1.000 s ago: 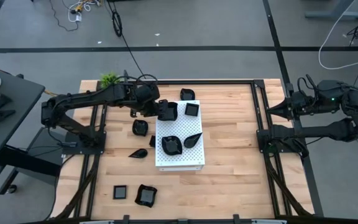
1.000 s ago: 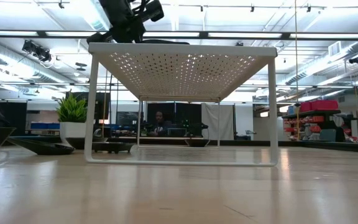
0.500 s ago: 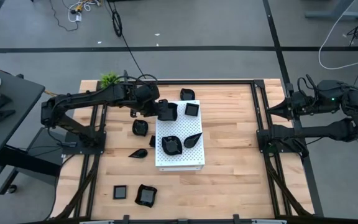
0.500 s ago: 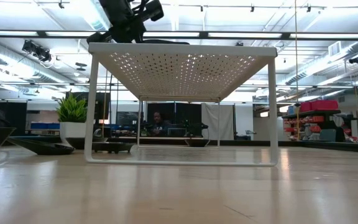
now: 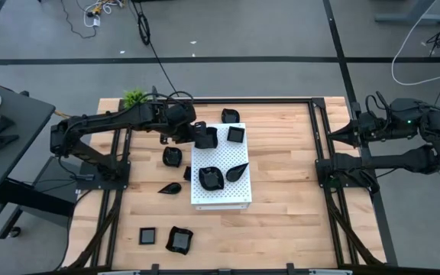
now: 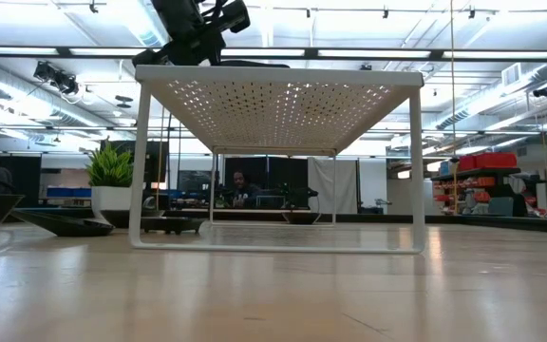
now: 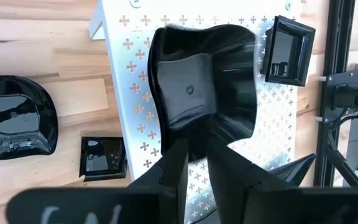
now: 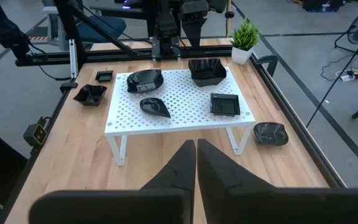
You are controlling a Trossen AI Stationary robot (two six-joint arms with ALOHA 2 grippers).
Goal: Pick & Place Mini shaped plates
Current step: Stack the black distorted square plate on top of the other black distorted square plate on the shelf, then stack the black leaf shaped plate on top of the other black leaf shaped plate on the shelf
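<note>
Four small glossy black dishes sit on the white perforated metal rack (image 5: 221, 191) at mid-table: a wavy-edged plate (image 5: 207, 135) at its far left corner, a square plate (image 5: 236, 134) beside it, another wavy one (image 5: 210, 178) and a leaf-shaped one (image 5: 237, 171) nearer. The left gripper (image 5: 198, 136) straddles the corner plate's rim (image 7: 194, 99), its fingers (image 7: 174, 168) slightly parted; whether they are gripping cannot be told. Six dishes remain on the wooden tabletop (image 5: 281, 221), including a square one (image 5: 148, 236) and a wavy one (image 5: 179, 239) at the near edge, so the job looks about half done. The right gripper (image 8: 196, 155), pressed together, waits parked beside the table's right edge.
</note>
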